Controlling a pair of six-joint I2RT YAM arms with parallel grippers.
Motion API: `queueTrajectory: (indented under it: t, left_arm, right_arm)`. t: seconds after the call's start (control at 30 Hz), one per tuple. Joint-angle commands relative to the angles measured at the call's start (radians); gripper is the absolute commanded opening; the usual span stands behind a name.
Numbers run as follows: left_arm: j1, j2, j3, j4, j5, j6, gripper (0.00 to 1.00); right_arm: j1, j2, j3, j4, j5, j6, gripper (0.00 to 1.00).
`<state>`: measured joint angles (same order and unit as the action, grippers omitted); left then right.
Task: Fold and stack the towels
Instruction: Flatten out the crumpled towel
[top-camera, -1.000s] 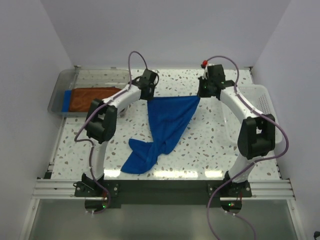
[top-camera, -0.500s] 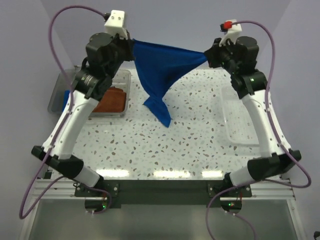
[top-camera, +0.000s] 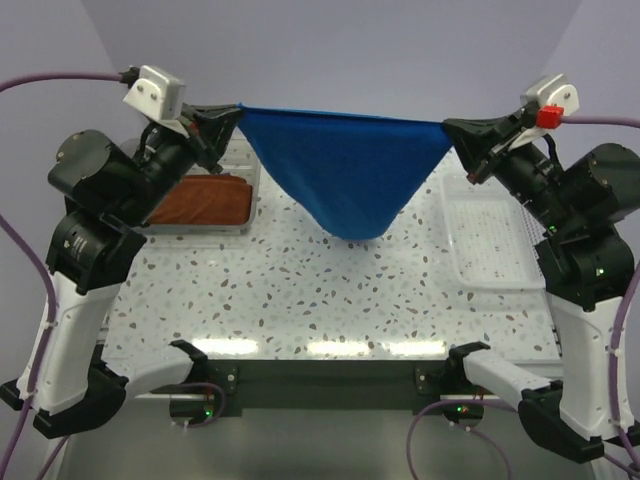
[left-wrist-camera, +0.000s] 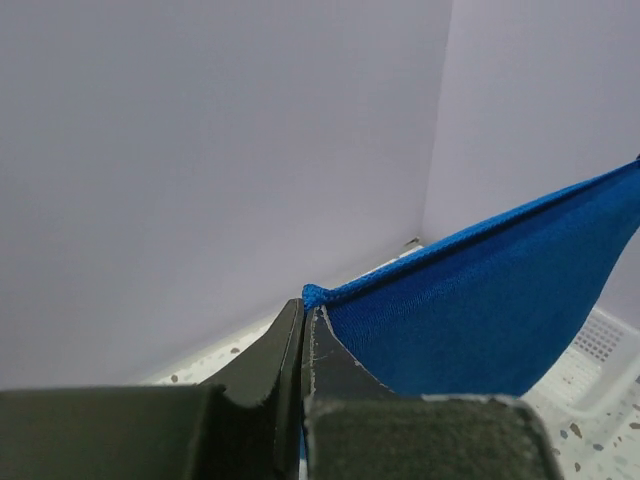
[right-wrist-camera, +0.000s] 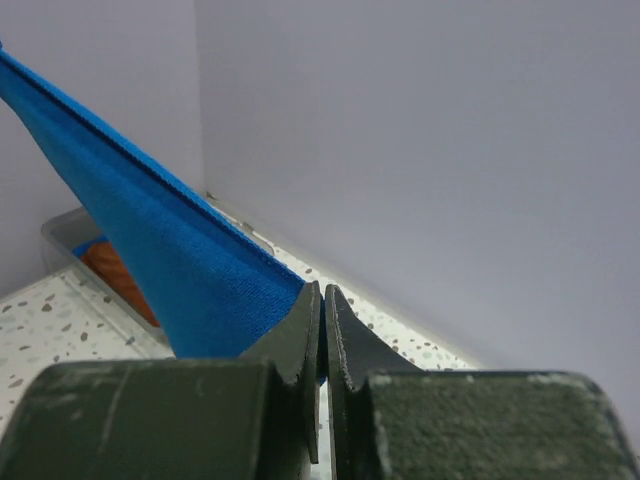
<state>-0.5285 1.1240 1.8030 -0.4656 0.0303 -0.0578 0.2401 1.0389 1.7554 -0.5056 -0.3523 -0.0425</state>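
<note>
Left gripper (top-camera: 228, 115) pinched shut on one top corner of blue towel (top-camera: 345, 170), right gripper (top-camera: 455, 128) shut on the other. We see towel hung high over table (top-camera: 300, 290), top edge taut, belly sagging to a point. Rust-brown towel (top-camera: 205, 200) lies in clear tray (top-camera: 253, 170), far left. We judge: lower both grippers level, together, so hem lands flat, unwrinkled.

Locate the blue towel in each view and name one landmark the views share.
Top external: blue towel hangs upper centre, stretched between left gripper and right gripper.
Left wrist: blue towel fills the right side, from fingertips to edge.
Right wrist: blue towel slants from the top-left corner down to the fingertips.
Shared landmark: speckled table below it.
</note>
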Motion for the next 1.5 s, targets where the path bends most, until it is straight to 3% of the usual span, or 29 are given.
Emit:
queueTrajectory:
  t: [0.0,0.17,0.3,0.57,0.77,1.0,1.27,1.47]
  left_arm:
    - [0.041,-0.050,0.108,-0.030,-0.148,0.075,0.00]
    - [0.041,-0.003,0.199,-0.100,-0.167,0.031,0.00]
    - [0.042,0.045,0.182,-0.113,-0.298,0.000,0.00]
    - [0.074,0.382,0.073,0.027,-0.526,0.019,0.00]
    - [0.163,0.739,0.172,0.128,-0.515,-0.011,0.00]
    - [0.225,1.043,0.349,0.191,-0.348,0.004,0.00]
    - [0.260,1.083,0.305,0.240,-0.265,0.023,0.00]
    - [0.260,0.953,0.122,0.243,-0.204,0.007,0.00]
  right_arm:
    - [-0.038,-0.007,0.100,-0.088,0.162,-0.099,0.00]
    - [-0.038,0.016,0.141,-0.074,0.191,-0.108,0.00]
    - [-0.038,0.062,0.106,-0.022,0.228,-0.099,0.00]
    - [-0.038,0.326,-0.039,0.171,0.343,-0.083,0.00]
    - [-0.038,0.602,0.009,0.272,0.351,-0.096,0.00]
    - [-0.038,0.886,0.116,0.381,0.294,-0.132,0.00]
    - [-0.038,0.974,0.098,0.406,0.259,-0.175,0.00]
    - [-0.038,0.883,0.004,0.310,0.211,-0.188,0.00]
